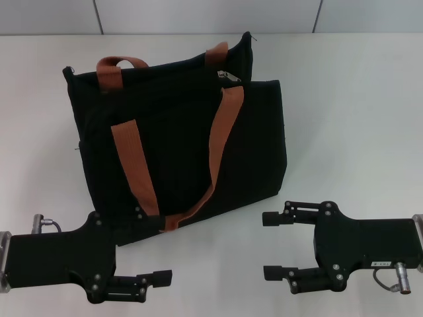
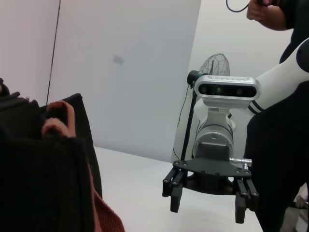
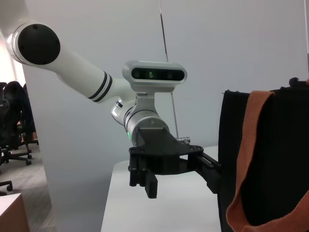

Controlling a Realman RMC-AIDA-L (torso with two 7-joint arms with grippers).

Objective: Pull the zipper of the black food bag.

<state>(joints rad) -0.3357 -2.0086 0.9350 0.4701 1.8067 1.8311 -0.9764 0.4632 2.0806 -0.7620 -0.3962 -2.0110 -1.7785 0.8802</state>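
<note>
The large boxy black fabric food bag (image 1: 182,142) with rust-brown webbing handles (image 1: 225,125) stands upright toward the far edge of the white counter (image 1: 350,119), left of centre. Its small silver metal zipper pull (image 1: 228,76) sits on the top edge, toward the bag's right end. The cloth looks soft and light, so it probably needs steadying while the tab is pinched. The left claw (image 1: 149,247), touching the bag's near bottom edge, and the right claw (image 1: 274,246) both stand apart at the near edge. No readable writing shows.
</note>
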